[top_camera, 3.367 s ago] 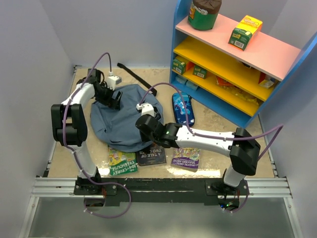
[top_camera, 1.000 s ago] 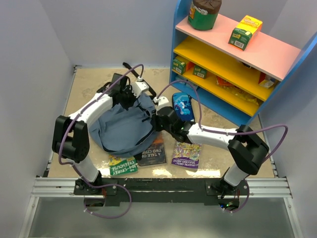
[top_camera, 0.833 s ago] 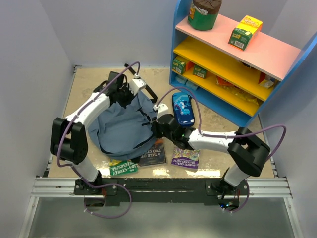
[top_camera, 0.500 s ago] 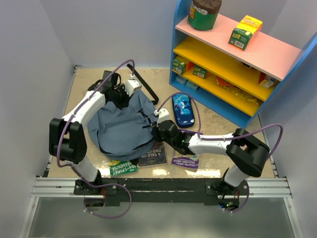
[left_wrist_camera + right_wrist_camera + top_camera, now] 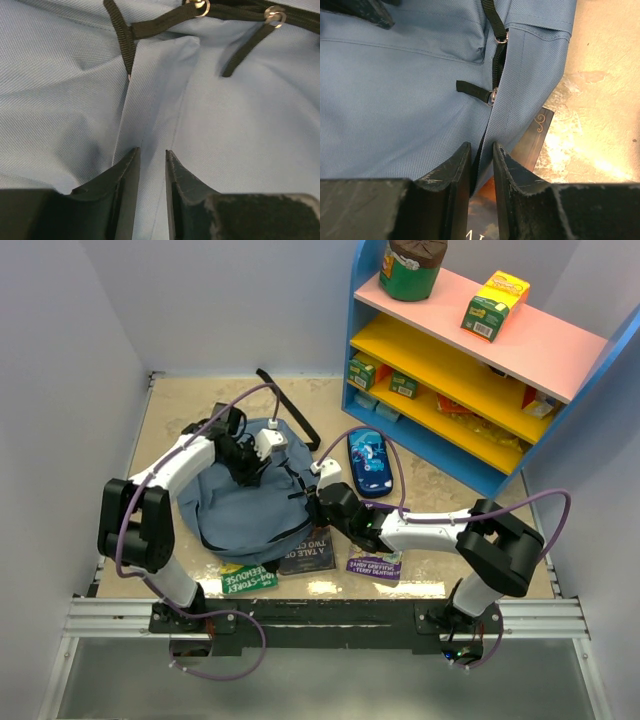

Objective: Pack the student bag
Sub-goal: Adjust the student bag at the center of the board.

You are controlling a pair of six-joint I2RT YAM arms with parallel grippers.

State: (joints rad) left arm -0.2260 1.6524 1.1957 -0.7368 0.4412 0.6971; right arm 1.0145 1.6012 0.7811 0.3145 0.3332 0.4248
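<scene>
Tan stone-patterned surface (image 5: 170, 405), pale walls closing it in, and a blue shelf unit (image 5: 480, 365) with pink and yellow boards standing at the far right.

- The slate-blue bag (image 5: 235, 515) is lying left of centre on the surface, slumped and rounded. A black strap (image 5: 285, 400) is trailing out behind it.
- The bag's near edge is lying over two books: a green book (image 5: 247, 575) and a dark book (image 5: 310, 552). A purple book (image 5: 375, 562) is lying just beside them, clear of the bag.
- A dark-blue printed pencil case (image 5: 368, 462) is lying to the bag's right, apart from it.
- The left gripper (image 5: 151, 152) is pointing down at the top of the bag, its jaws a narrow slit apart over a raised fold of cloth. I cannot tell whether it is pinching that fold or only standing above it.
- The right gripper (image 5: 481, 145) is reaching in at the bag's right edge. The black zipper line is running down into the slit between its jaws (a metal zipper ring (image 5: 494, 93) is lying just beyond), so it is grasping the bag by the zippered edge.
- In the right wrist view, a corner of the dark book is showing beneath that edge.
</scene>
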